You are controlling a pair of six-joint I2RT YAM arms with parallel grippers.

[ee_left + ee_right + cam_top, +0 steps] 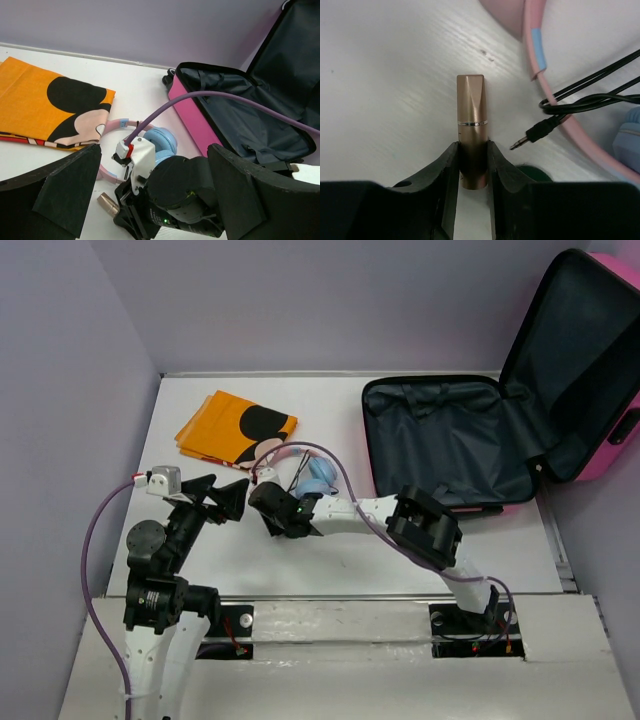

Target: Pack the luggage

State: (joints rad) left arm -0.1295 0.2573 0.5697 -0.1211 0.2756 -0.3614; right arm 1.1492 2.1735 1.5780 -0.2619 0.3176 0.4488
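Rose-gold metal between black fingers: the right gripper (471, 150) is clamped on the near end of a small gold tube (471, 107), and the tube's long axis runs straight out ahead of the fingers, in line with them. Whether it is clear of the white counter (330, 400) or resting on it, I cannot tell from the wrist view. Just beside it curls the pink band of the headphones (161, 141), with a loose audio cable (540, 132) whose jack tip lies close to the tube but apart from it. Now the key geometry: the luggage (440, 445) sits open at the far right corner of the counter, navy lining showing, nothing in it that I can see, its lid (585, 370) propped up on the right side. The right arm reaches across to the middle of the counter with its fingers pointing left, so the case lies behind the grip, off to the right and toward the far edge. The carry looks like a swing back rightward over the case's left rim. The shell's long side runs along the far edge, a broad target. The right arm is the nearer one, its base at the near edge just in front of the case. The left gripper (220, 492) hangs spread wide, holding nothing, close by on the left, with the orange cloth (235, 428) toward the far left corner.
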